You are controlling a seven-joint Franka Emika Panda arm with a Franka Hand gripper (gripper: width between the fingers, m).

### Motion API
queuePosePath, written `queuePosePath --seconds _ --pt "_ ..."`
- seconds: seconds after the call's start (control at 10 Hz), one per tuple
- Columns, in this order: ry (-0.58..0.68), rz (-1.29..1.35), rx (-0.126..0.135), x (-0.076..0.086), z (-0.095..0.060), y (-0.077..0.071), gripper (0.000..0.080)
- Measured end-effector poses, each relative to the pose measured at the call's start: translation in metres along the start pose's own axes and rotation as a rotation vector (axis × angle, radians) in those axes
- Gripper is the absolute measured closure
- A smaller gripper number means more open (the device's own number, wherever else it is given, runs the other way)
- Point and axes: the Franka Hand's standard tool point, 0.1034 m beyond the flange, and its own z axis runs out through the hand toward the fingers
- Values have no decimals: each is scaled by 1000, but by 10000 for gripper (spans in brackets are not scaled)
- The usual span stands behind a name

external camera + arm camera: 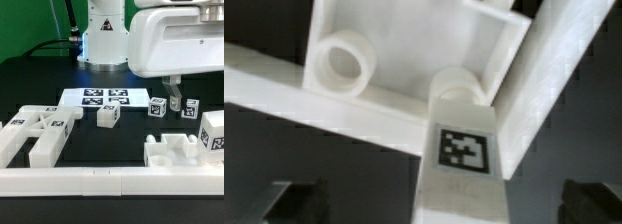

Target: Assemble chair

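While the arm's bulky white wrist fills the upper part of the exterior view's right, the tool [172, 100] hangs below it with its two fingers spread wide and nothing held between them. The chair is not yet joined: its glossy white parts lie loose on the dark table [30, 88]. The tool's tips are above the bigger tagged block at the exterior view's right edge, one on either side of it, with two small tagged blocks standing behind. A third small block [108, 116] sits just in front of the marker board [100, 97]. A flat frame piece [35, 132] with tags lies toward the exterior view's left, a low notched piece [175, 150] lies near the front, and the bigger tagged block [212, 135] stands at the right edge. A long white rail [100, 182] runs across the front. In the wrist view, the dark fingers [288, 200] stand well apart on either side of the bigger white block with its square tag [464, 147]; the round hole is in the notched piece beyond it.
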Motion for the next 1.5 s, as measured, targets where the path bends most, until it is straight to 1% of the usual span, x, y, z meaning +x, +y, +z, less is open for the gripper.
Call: queuePosePath --seconds 0.1,0.2,0.4,0.5,0.7,1.0,1.1,1.3,1.5 --pt "-57 -1 8 -3 1 -2 151" --pt "-184 1 25 -12 3 -4 151" --pt "-299 7 40 -2 10 -1 151" --pt "-288 10 39 5 12 0 151" --pt "-293 10 40 5 18 -1 151" --pt "-285 10 39 12 22 1 151" --pt "-284 8 38 13 22 0 151" --pt "-282 -3 39 15 22 -6 151" --pt "-271 -9 39 17 22 -6 408"
